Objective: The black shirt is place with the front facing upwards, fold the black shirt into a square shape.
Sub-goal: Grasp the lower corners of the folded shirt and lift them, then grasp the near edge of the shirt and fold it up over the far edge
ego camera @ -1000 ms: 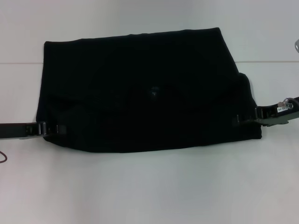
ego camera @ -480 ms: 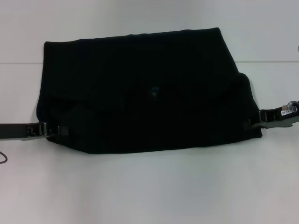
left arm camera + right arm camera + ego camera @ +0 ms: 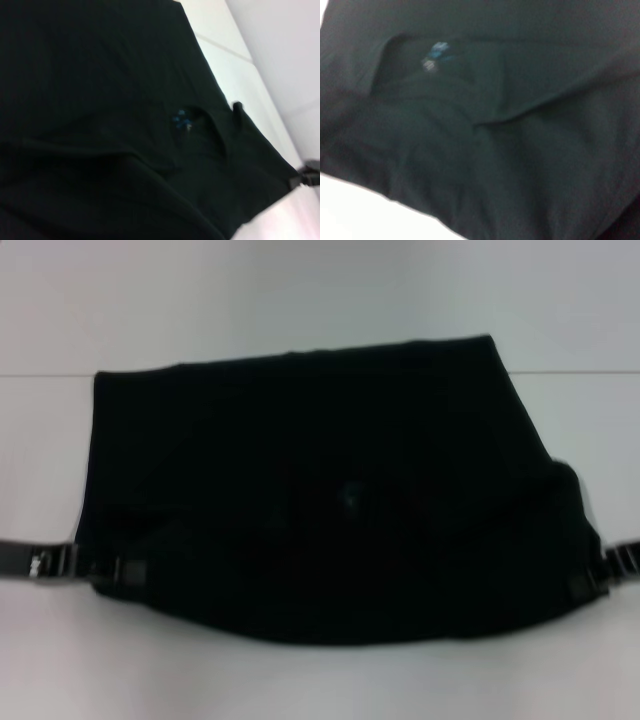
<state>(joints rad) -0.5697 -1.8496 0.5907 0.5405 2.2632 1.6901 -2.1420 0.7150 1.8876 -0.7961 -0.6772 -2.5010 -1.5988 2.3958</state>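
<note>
The left gripper (image 3: 118, 570) is pinched on the left near edge of the black shirt (image 3: 330, 490), and the right gripper (image 3: 592, 578) is pinched on its right near edge, both low at the cloth. One shirt lies spread on the white table (image 3: 320, 680) between them, a wide dark slab with soft creases, lettering hidden, its small blue neck label (image 3: 181, 120) showing by the collar opening. Two grippers, one garment
</note>
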